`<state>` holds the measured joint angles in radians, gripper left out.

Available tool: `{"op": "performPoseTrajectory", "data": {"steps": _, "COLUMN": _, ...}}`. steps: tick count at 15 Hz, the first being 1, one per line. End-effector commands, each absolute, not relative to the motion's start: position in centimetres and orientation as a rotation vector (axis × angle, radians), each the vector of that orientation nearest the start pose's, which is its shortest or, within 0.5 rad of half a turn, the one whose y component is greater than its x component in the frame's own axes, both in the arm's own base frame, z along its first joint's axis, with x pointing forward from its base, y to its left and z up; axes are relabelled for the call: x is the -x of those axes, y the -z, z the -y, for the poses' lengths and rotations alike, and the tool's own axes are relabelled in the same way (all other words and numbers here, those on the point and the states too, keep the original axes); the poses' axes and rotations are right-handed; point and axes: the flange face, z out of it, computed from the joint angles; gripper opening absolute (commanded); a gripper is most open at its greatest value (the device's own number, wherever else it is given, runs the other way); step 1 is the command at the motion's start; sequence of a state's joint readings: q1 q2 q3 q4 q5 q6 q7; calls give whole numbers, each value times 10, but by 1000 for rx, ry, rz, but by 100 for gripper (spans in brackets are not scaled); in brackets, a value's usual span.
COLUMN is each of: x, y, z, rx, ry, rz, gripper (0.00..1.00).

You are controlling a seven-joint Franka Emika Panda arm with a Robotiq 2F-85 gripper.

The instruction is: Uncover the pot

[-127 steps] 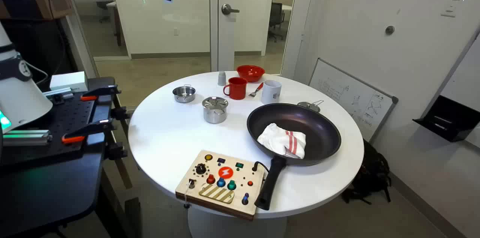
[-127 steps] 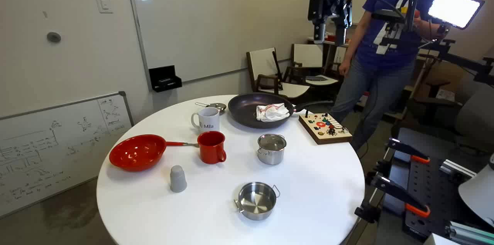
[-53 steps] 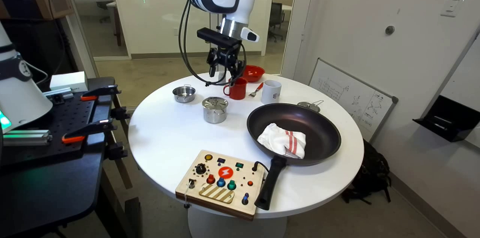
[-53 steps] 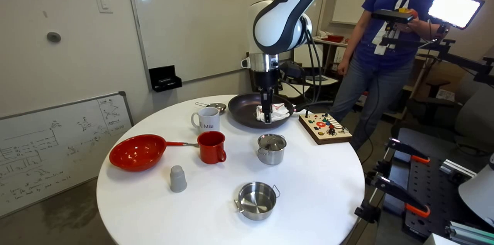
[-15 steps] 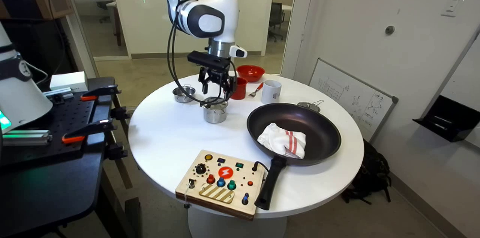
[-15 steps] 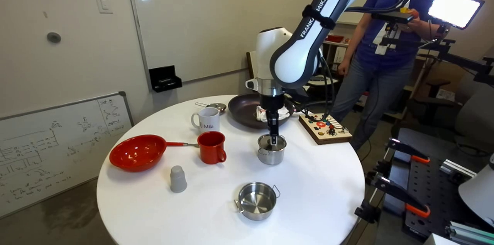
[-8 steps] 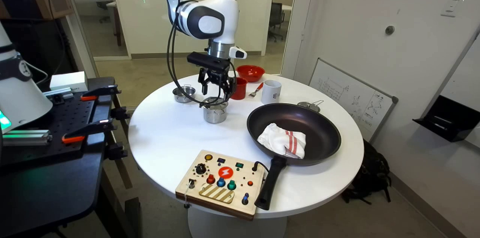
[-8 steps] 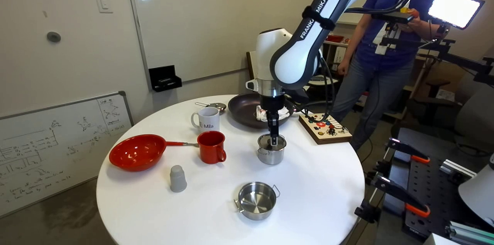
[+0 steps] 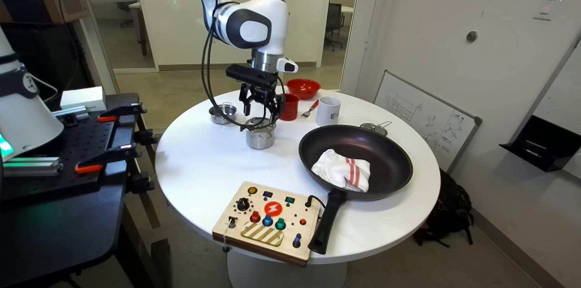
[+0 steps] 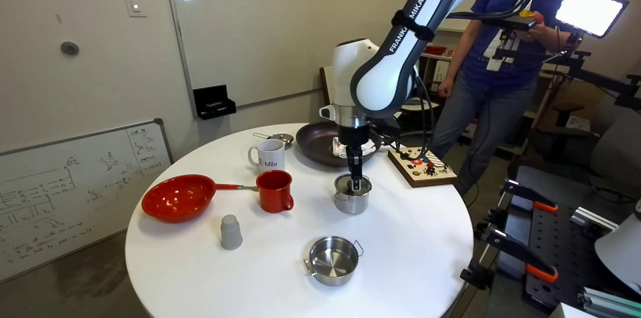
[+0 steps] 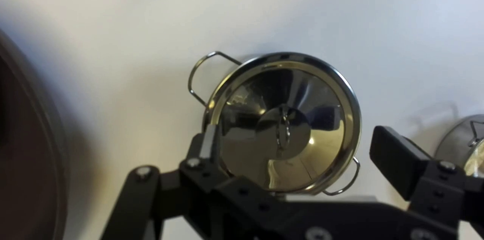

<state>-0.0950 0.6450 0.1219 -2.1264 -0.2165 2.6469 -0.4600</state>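
Note:
The small steel pot (image 9: 260,139) stands upright on the white table and shows in both exterior views (image 10: 351,204). Its round metal lid (image 11: 242,149) sits on it, with a thin loop handle (image 11: 283,130) standing up in the middle. My gripper (image 11: 297,140) is open and empty, right above the lid. In the wrist view the loop lies between the two fingers, nearer the left one, with a gap on both sides. In an exterior view the gripper (image 10: 356,185) points straight down, its tips close over the lid. I cannot tell whether they touch it.
A shallower metal bowl (image 10: 333,263) stands near the pot. A red mug (image 10: 274,193), white mug (image 10: 270,155), red bowl (image 10: 179,198) and grey shaker (image 10: 231,233) stand around. A black frying pan (image 9: 386,156) with a cloth (image 9: 342,170) and a wooden knob box (image 9: 268,222) are nearby.
My arm has come in over the table and down above the pot. In the last second the gripper has sunk only slightly, staying open. The pot and lid have not moved.

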Motion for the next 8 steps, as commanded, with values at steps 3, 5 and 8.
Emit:
{"op": "performPoseTrajectory", "data": {"steps": 3, "x": -547, "y": -85, "z": -26, "rx": 2959, "ry": -212, "rz": 990, "gripper": 100}}
{"op": "performPoseTrajectory", "data": {"steps": 5, "x": -547, "y": -84, "z": -26, "rx": 2957, "ry": -215, "rz": 988, "gripper": 100}}
{"op": "performPoseTrajectory", "data": {"steps": 8, "x": -547, "y": -83, "z": -26, "rx": 2957, "ry": -216, "rz": 989, "gripper": 90}}
